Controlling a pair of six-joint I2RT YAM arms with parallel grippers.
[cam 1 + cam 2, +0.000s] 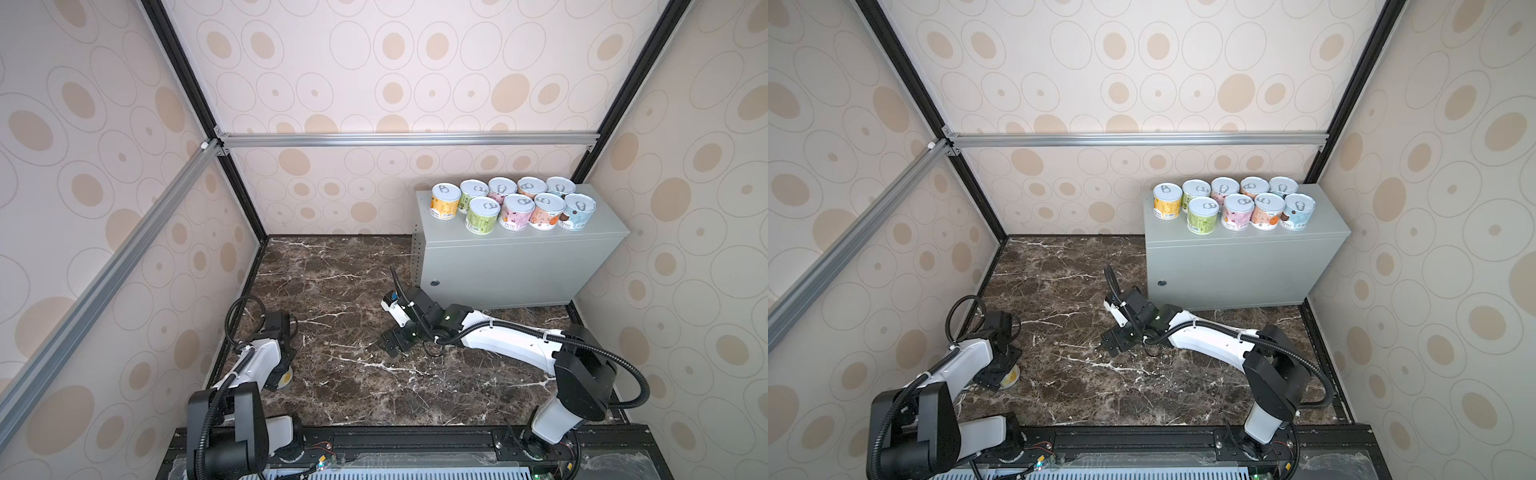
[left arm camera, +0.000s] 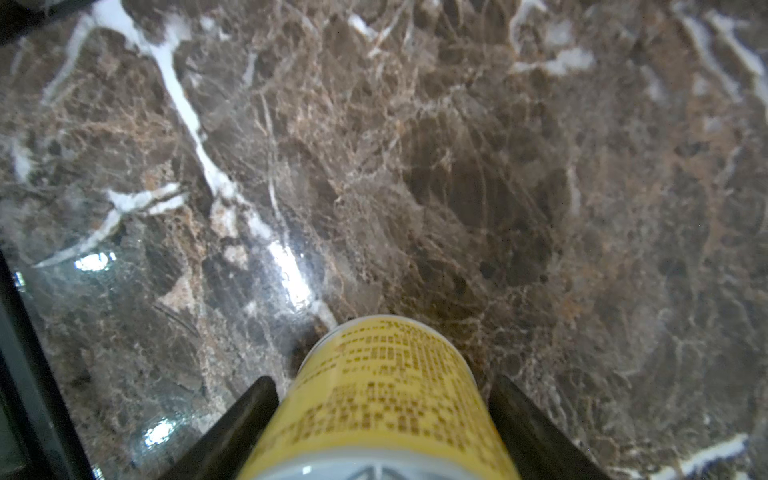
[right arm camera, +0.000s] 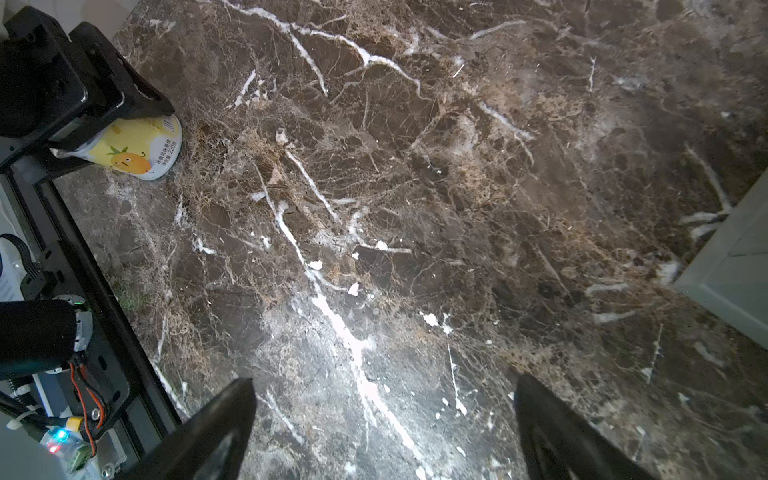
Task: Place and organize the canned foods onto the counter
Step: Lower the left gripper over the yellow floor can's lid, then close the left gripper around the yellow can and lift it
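Nine cans [image 1: 517, 212] line the far-right counter [image 1: 523, 257], and the last yellow can [image 3: 133, 149] stands upright near-left between the jaws of the left gripper [image 2: 382, 381], pinched or not, can't tell.

The right tool [image 3: 384, 379] hangs over the dark marble-patterned bench [image 3: 457, 187], its two black fingers [image 3: 224, 424] spread wide with bare stone between them. Well apart from it, a yellow tin [image 3: 137, 149] with a cartoon orange on its label stands on the bench, its top hidden under the left tool [image 3: 112, 124]. A corner of the light-grey cabinet [image 3: 735, 282] shows at the edge of view.
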